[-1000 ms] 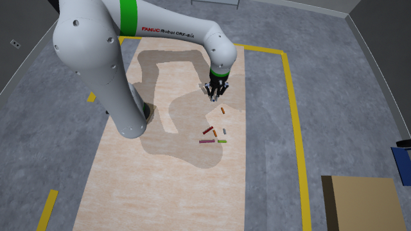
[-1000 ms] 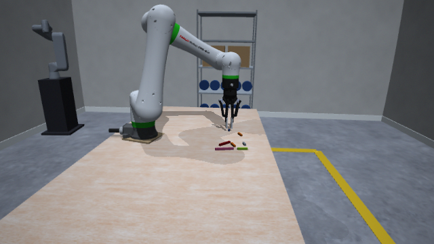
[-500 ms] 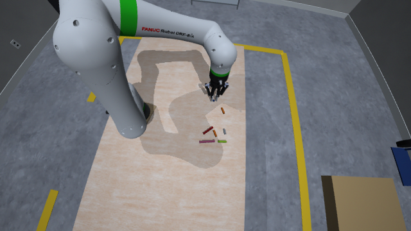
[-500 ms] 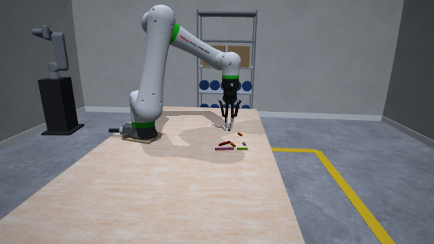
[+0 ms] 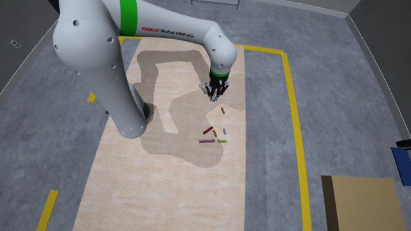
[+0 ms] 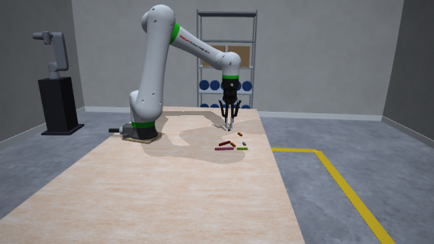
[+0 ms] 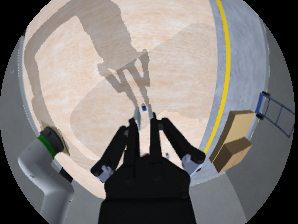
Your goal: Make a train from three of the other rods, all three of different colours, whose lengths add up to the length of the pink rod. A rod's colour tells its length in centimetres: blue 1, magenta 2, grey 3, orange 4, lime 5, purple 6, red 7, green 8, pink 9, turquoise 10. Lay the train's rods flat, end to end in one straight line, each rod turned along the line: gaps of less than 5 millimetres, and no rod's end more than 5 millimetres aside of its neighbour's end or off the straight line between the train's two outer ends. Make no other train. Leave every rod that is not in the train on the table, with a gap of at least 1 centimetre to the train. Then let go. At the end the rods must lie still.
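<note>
Just above the top frame's centre, the pincer [image 5: 214, 99] [image 6: 229, 128] [image 7: 144, 110] stands slightly spread about the blue rod [image 5: 213, 101] [image 6: 228, 130] [image 7: 144, 108], unpinched. Likely reason: blue, grey [image 5: 224, 131] [image 6: 244, 144] and lime [image 5: 222, 141] [image 6: 242, 148] match pink [image 5: 207, 141] [image 6: 224, 148].

No discernible change

From my remote station, I compared the top and exterior views and found no clear displacement relative to the gripper [image 5: 214, 98] [image 6: 229, 127] [image 7: 144, 112]. Any slight shift at its fingertips, or of the small blue rod [image 5: 213, 101] [image 6: 228, 130] [image 7: 144, 108] just at them, is too small to confirm.
</note>
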You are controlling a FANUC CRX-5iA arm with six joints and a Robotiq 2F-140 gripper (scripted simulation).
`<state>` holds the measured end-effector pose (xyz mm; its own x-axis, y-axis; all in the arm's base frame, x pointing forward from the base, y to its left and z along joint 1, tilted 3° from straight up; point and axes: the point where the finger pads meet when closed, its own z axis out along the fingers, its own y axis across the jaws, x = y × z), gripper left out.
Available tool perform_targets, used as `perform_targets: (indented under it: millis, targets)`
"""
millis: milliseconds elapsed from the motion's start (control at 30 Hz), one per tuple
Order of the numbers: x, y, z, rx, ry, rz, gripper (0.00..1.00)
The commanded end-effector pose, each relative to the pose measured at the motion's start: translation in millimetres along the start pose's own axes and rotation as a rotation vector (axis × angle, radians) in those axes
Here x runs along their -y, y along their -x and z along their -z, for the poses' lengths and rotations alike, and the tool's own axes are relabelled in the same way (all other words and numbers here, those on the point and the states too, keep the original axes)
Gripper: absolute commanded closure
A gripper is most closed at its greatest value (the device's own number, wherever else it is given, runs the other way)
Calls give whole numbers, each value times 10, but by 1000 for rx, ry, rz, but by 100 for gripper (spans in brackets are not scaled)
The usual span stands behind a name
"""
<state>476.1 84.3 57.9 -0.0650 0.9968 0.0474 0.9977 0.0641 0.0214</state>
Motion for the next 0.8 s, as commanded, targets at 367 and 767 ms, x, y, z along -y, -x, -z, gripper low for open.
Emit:
perform_targets:
  millis: [367,767]
  targets:
    - [-2,0,0,0,0,0,85]
    - [-2,0,-62,0,0,0,85]
